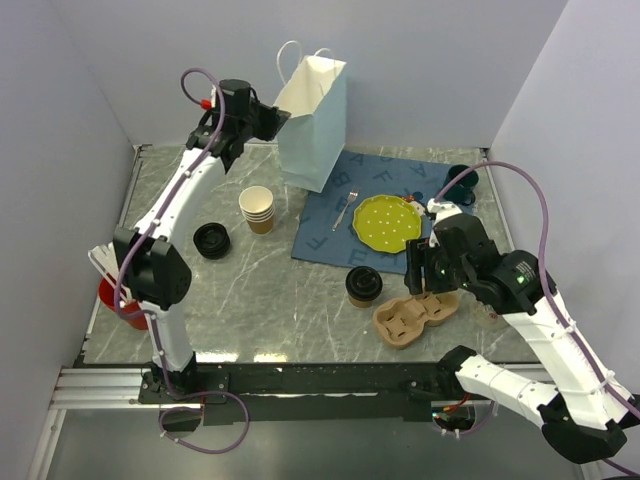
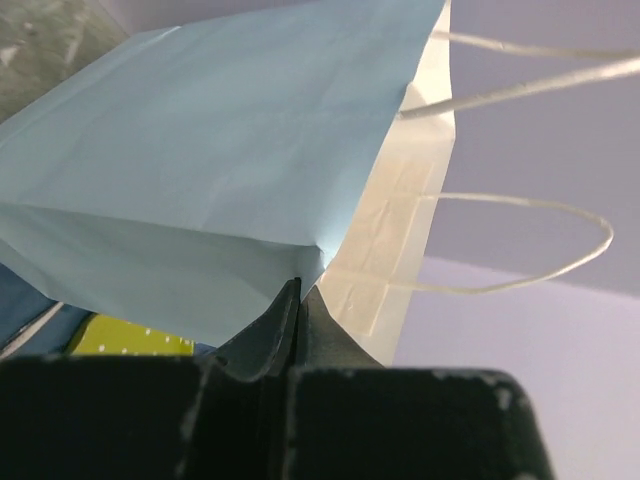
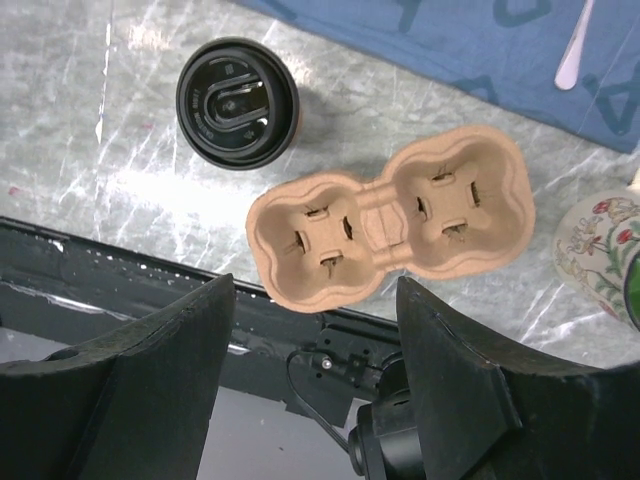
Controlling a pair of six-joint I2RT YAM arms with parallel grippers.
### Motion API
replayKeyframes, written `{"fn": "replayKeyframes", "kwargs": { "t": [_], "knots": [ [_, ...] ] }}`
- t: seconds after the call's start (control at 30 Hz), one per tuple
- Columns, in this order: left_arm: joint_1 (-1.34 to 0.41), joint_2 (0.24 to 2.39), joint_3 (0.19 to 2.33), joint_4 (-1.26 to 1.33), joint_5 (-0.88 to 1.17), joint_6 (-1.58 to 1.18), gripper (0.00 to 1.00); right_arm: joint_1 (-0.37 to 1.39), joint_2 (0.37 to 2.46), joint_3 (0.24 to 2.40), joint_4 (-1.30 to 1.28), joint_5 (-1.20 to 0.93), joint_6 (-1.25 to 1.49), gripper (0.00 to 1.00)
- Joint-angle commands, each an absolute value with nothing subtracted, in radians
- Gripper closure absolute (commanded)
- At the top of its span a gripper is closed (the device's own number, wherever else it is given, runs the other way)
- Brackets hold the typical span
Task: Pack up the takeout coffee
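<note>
Pinching the rim of the paper bag (image 1: pixel 315 120) at the top view's upper middle, the left gripper (image 2: pixel 300 295) is clamped tight, which is plain only in its wrist view. The right gripper (image 3: pixel 315 290) hangs spread wide over the pulp carrier (image 3: pixel 390 230). Just left of the carrier, at lower centre, the takeout coffee (image 1: pixel 364 285) stands upright, long axis vertical, its lid's moulded top clear only in the right wrist view.

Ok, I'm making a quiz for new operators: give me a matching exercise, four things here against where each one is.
1 paper bag
2 takeout coffee
3 plate
4 cup carrier

A on the blue mat
B below the open right gripper
C rim pinched by the left gripper
D on the bare table, beside the cup carrier

Pairs: 1-C, 2-D, 3-A, 4-B
</note>
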State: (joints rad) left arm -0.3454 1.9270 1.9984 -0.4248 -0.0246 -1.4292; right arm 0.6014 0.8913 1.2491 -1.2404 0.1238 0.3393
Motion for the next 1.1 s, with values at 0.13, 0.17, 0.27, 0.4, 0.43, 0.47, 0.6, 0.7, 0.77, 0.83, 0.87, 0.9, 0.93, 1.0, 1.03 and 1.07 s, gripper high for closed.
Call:
{"fn": "replayKeyframes", "kwargs": {
  "t": [0.13, 0.17, 0.27, 0.4, 0.43, 0.47, 0.6, 0.7, 0.77, 0.83, 0.87, 0.9, 0.93, 1.0, 1.03, 1.07],
  "knots": [
    [-0.345, 1.639, 1.886, -0.367, 0.146, -1.301, 0.99, 0.597, 0.876, 1.391, -1.201, 0.230, 0.338, 0.27],
    [-0.347, 1.568, 1.852, -0.367, 0.150, -1.308, 0.99, 0.598, 0.873, 1.403, -1.200, 0.233, 0.333, 0.27],
    [-0.347, 1.418, 1.682, -0.321, 0.202, -1.344, 0.99, 0.598, 0.865, 1.445, -1.196, 0.241, 0.327, 0.27],
    [-0.350, 1.264, 1.513, -0.374, 0.256, -1.306, 0.99, 0.598, 0.850, 1.451, -1.171, 0.238, 0.311, 0.27],
    [-0.350, 1.237, 1.496, -0.399, 0.262, -1.292, 0.99, 0.597, 0.848, 1.447, -1.164, 0.236, 0.311, 0.27],
    [-0.350, 1.182, 1.476, -0.449, 0.281, -1.279, 0.99, 0.598, 0.848, 1.444, -1.161, 0.229, 0.310, 0.27],
    [-0.350, 1.051, 1.382, -0.607, 0.308, -1.185, 0.98, 0.597, 0.844, 1.410, -1.144, 0.201, 0.319, 0.27],
    [-0.350, 0.947, 1.318, -0.716, 0.305, -1.137, 0.97, 0.597, 0.838, 1.385, -1.128, 0.175, 0.324, 0.27],
    [-0.350, 0.885, 1.293, -0.780, 0.281, -1.097, 0.94, 0.597, 0.836, 1.375, -1.121, 0.163, 0.328, 0.27],
    [-0.350, 0.853, 1.258, -0.863, 0.253, -1.056, 0.94, 0.598, 0.833, 1.359, -1.117, 0.149, 0.330, 0.27],
    [-0.350, 0.829, 1.244, -0.883, 0.250, -1.051, 0.96, 0.598, 0.831, 1.358, -1.117, 0.144, 0.333, 0.27],
    [-0.351, 0.815, 1.206, -0.897, 0.273, -1.045, 0.97, 0.597, 0.833, 1.356, -1.117, 0.140, 0.331, 0.27],
    [-0.350, 0.801, 1.183, -0.893, 0.293, -1.042, 0.98, 0.597, 0.831, 1.358, -1.121, 0.137, 0.333, 0.27],
    [-0.350, 0.756, 1.111, -0.890, 0.328, -1.046, 0.98, 0.597, 0.831, 1.362, -1.126, 0.138, 0.330, 0.27],
    [-0.351, 0.744, 1.091, -0.893, 0.343, -1.045, 0.96, 0.597, 0.831, 1.361, -1.130, 0.138, 0.327, 0.27],
    [-0.350, 0.721, 1.071, -0.896, 0.356, -1.039, 0.94, 0.597, 0.830, 1.361, -1.131, 0.138, 0.322, 0.27]
  ]
}}
